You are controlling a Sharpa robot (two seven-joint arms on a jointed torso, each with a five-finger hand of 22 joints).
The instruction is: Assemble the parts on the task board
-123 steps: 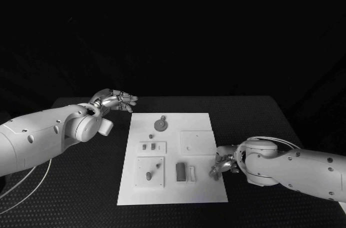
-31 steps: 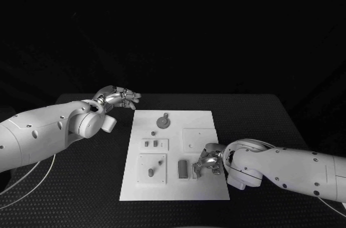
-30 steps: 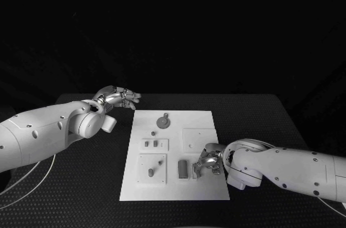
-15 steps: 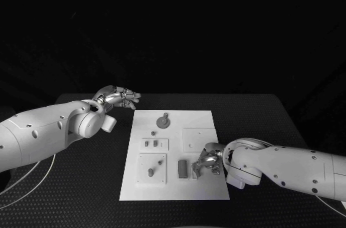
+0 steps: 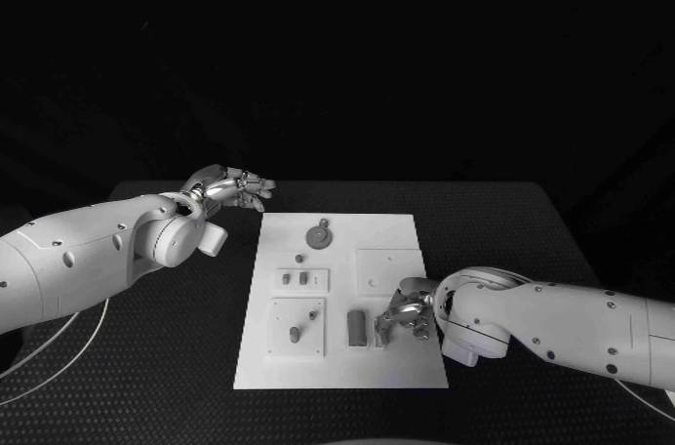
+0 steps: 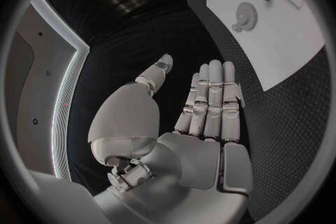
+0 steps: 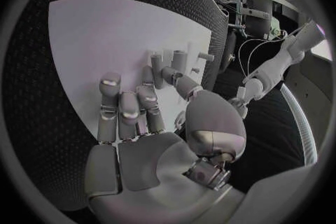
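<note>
The white task board lies mid-table and also appears in the right wrist view and the left wrist view. On it are a round grey disc, a small peg, two small plates with pieces and a dark upright block. My right hand hovers low over the board's near right part, fingers curled; its fingertips reach a pale piece beside the block. Whether it pinches that piece is hidden. My left hand is off the board's far left corner, fingers straight, holding nothing.
A square white plate sits flat on the board's right side, just beyond my right hand. Black textured table surrounds the board. My left forearm lies along the table's left side.
Since four seconds ago my right hand has moved left from the board's right edge onto the board, up to the block and pale piece. Over the last second nothing visibly moves.
</note>
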